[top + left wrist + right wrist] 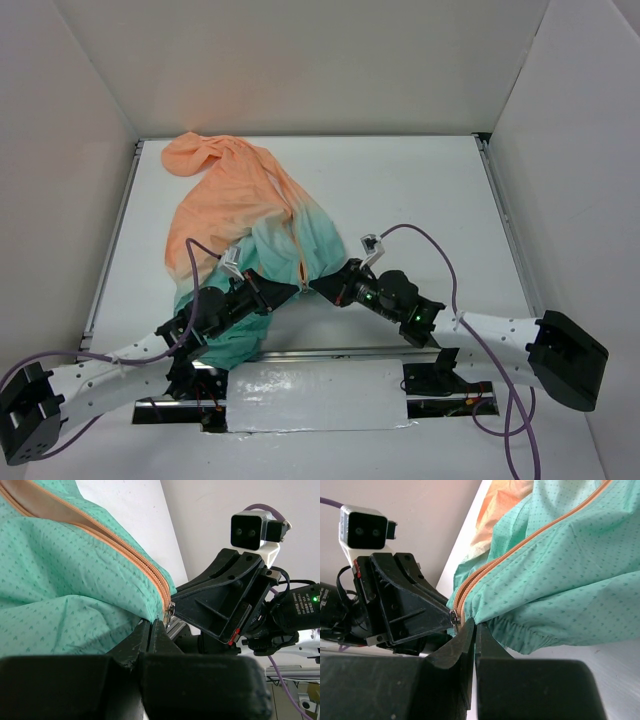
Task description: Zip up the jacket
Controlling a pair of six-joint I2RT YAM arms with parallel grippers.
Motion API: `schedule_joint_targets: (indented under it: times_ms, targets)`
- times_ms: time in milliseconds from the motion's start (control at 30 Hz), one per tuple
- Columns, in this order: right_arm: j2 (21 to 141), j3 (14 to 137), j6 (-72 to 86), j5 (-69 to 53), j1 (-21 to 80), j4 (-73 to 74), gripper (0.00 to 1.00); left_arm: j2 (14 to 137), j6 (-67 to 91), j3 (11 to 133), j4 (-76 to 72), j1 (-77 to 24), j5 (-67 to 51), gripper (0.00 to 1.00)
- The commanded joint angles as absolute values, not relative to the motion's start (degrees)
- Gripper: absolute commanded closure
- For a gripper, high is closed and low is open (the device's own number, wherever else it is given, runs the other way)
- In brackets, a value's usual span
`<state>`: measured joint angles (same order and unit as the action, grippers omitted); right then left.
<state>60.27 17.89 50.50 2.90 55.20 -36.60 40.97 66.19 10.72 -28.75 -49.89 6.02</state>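
Right, the jacket (250,215) lies crumpled on the left half of the counter (420,190). Its long axis runs on a diagonal. The peach-orange hood (200,155) points to the far left corner, and the teal hem (240,345) points down toward the near middle, right in front of the arms.

The orange zipper (300,262) follows that same line down the front, ending at the hem's inner corner. From the wrist views it shows as a thin orange band across dotted green fabric, with the small metal slider (170,611) sitting right at its bottom end. How far the teeth are joined above it, I can't tell.

Now the hands, and both are at that same corner. The left hand (287,288) comes in from the left, jaws pressed tight together, pinching the jacket at the hem just beside the slider. The right hand (318,285) comes in from the right, jaws likewise squeezed narrow on the hem fabric on the other side of the zipper's foot. The two hands are nose to nose, nearly touching, with the zipper's end between them.

Further out, the hem bunches under the left arm. A purple cable (430,245) loops over the right arm, and plain white walls (300,60) box in the counter on three sides.
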Motion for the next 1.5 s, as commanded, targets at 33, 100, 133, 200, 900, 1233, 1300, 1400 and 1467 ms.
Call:
schedule_joint_targets:
  times_ms: [33,100,133,200,900,1233,1300,1400,1467]
  targets:
    - [60.4,21.8,52.6,5.4,54.9,-34.6,1.00,41.2,64.3,10.7,-34.0,-49.7,5.5,1.00]
    - [59.9,22.1,52.9,5.8,55.0,-33.2,1.00,41.2,62.6,11.1,-33.3,-49.7,4.9,1.00]
    - [59.6,22.3,52.8,6.3,55.0,-32.5,1.00,41.1,62.0,11.2,-32.9,-49.7,4.6,1.00]
    - [58.8,23.0,52.8,6.7,55.0,-30.1,1.00,41.0,59.3,11.3,-32.3,-49.7,2.7,1.00]
    - [64.9,27.9,55.6,8.5,55.0,-13.0,1.00,53.0,48.8,9.1,-32.9,-49.7,-4.0,1.00]
    - [73.0,27.2,56.5,9.3,54.9,-11.9,1.00,73.4,53.0,4.7,-50.9,-51.0,-6.4,1.00]
    - [74.9,28.5,56.4,9.3,54.9,-11.0,1.00,75.8,53.3,5.1,-52.4,-51.2,-6.3,1.00]
    - [77.9,28.7,56.3,8.8,54.9,-11.2,1.00,80.6,53.9,5.2,-56.5,-51.4,-7.0,1.00]
    - [79.3,28.4,56.9,8.9,55.1,-11.2,1.00,83.7,54.2,5.6,-58.0,-51.5,-7.4,1.00]
